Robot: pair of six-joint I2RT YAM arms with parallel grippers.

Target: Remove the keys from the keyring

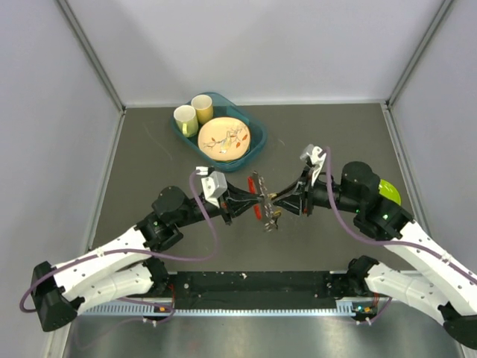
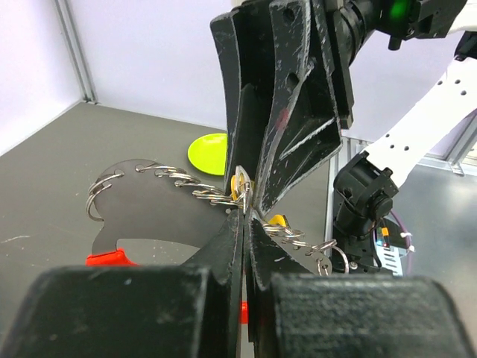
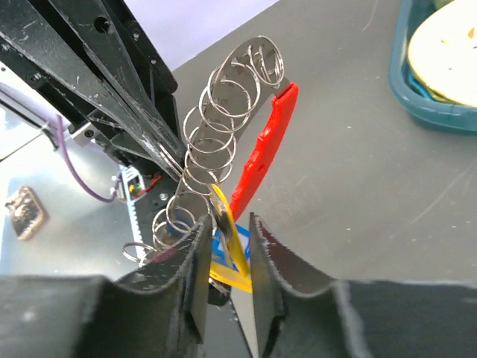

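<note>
Above the dark grey table [image 1: 149, 149], left claw [image 1: 248, 200] pinches the red-and-metal keyring [image 3: 264, 149]; right claw [image 3: 226, 221] (slightly parted) maybe brushes a yellow key [image 3: 232, 246].

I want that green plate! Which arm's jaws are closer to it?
Right. Both arms' jaws meet at the keyring mid-table; the green plate lies to their right, partly under the right arm.

Soft, even overhead light, bright throughout; only faint shadows lie on the grey desk [image 1: 149, 149] under the arms [image 1: 112, 257]. The left tool [image 2: 244, 224] and right tool [image 3: 228, 231] blur to black at the lower frame edges. The keyring [image 3: 261, 153] shows sharp, its wire loops glinting.
</note>
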